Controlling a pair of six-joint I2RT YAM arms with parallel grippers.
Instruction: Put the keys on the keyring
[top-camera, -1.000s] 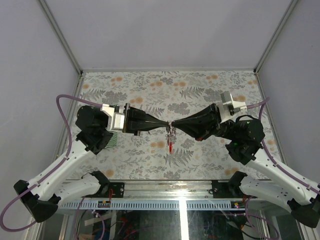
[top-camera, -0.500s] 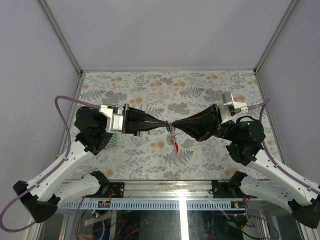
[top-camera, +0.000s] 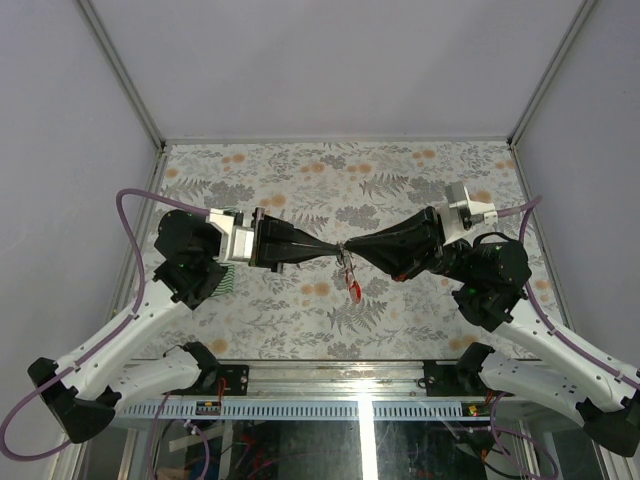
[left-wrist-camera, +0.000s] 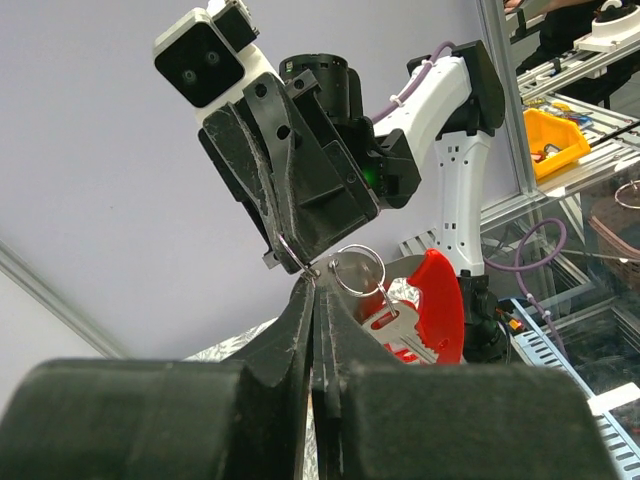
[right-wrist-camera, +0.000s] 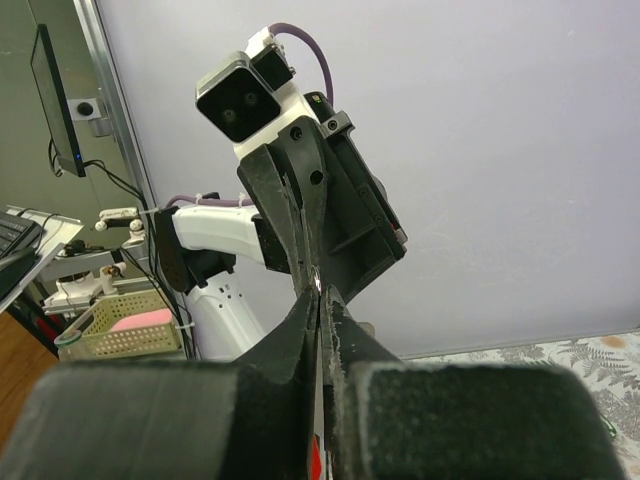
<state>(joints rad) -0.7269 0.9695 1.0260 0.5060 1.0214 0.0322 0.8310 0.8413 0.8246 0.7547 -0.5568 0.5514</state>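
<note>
Left hand (top-camera: 333, 250) and right hand (top-camera: 352, 250) meet tip to tip above the patterned tabletop (top-camera: 400, 180), fingers of each pressed fully together. Both pinch the wire keyring (left-wrist-camera: 357, 268) at the point of contact. One key (left-wrist-camera: 398, 325), bearing a red plastic tag, hangs on the ring just below the joined fingertips, clear of the tabletop.

The right gripper (right-wrist-camera: 318, 300), jaws pressed together, meets the left gripper (right-wrist-camera: 311, 272) tip to tip before a pale wall (right-wrist-camera: 520, 150)
</note>
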